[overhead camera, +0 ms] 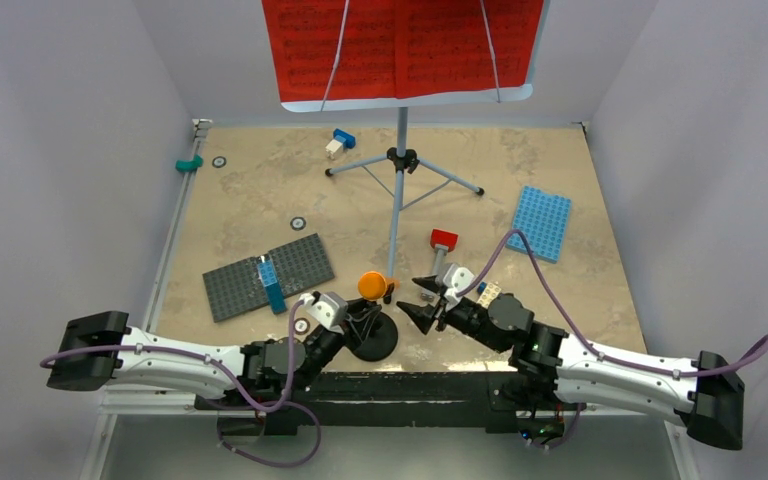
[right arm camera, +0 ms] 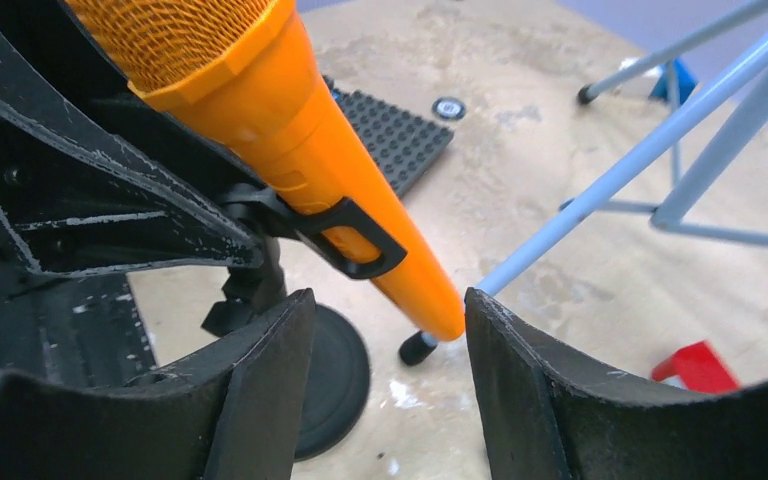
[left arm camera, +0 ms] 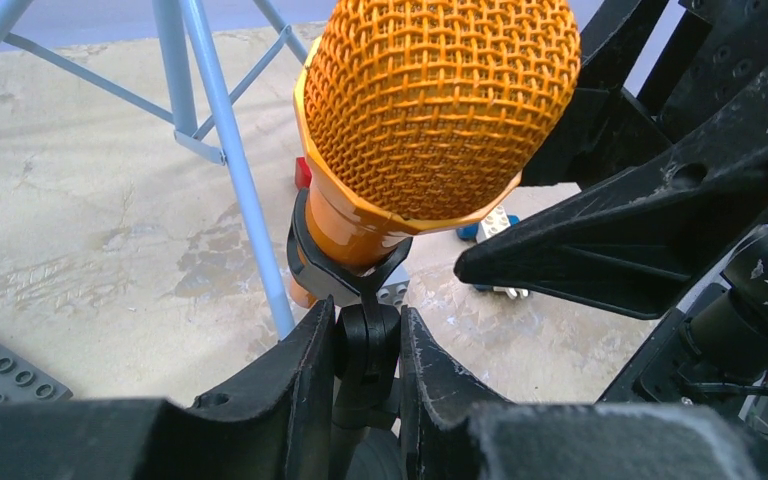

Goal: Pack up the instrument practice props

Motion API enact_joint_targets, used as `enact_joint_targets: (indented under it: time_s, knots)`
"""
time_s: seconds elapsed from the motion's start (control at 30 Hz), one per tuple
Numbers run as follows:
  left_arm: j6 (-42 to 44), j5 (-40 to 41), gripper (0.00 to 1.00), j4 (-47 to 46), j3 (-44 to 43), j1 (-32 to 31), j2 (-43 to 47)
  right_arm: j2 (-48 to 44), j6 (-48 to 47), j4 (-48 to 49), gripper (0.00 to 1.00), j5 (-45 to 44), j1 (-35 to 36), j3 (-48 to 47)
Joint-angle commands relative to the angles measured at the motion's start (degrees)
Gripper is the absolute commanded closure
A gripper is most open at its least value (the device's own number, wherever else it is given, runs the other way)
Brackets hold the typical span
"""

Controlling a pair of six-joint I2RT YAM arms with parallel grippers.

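Orange toy microphone (left arm camera: 430,110): clipped, tilted head-up, in the small black mic stand (overhead camera: 375,340), at the near edge of the table (overhead camera: 250,200), just before the music stand (overhead camera: 396,200) pole.
Left gripper (left arm camera: 367,340): pinched on the mic stand's stem, below the clip.
Right gripper (right arm camera: 390,310): jaws apart, by the microphone's tail.
Grey studded plate (overhead camera: 260,275): to the left.

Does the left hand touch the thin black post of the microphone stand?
Touching. The left wrist view shows both fingers of the left hand pressed against the thin black stand post, under the orange mesh-headed toy microphone.
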State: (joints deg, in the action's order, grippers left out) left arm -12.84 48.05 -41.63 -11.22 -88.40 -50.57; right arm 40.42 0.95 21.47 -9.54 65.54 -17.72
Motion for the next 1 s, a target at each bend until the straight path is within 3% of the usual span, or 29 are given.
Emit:
enact_joint_targets:
  time_s: [0.0,0.2,0.47,0.77,0.97]
  knots:
    - [-5.01,-4.86,1.00,6.85,2.81,-0.10,-1.03,-0.95,-12.13,14.03,0.39,0.72,0.55,1.44]
    - [-6.67,-5.55,1.00,7.70,3.36,-0.09,-0.78,3.30,-13.83,21.02,0.39,2.25,0.91,0.23]
    - [-6.45,-6.23,1.00,9.04,2.52,-0.08,-0.71,7.92,-16.91,21.41,0.37,7.14,1.97,-2.49]
    - [-5.45,-10.07,1.00,9.06,0.42,-0.11,-4.75,12.05,-17.91,22.42,0.37,6.63,2.14,-4.33]
    - [-5.26,-12.08,1.00,8.84,-0.85,-0.10,-6.98,15.54,-17.53,26.02,0.47,3.49,2.15,-5.97]
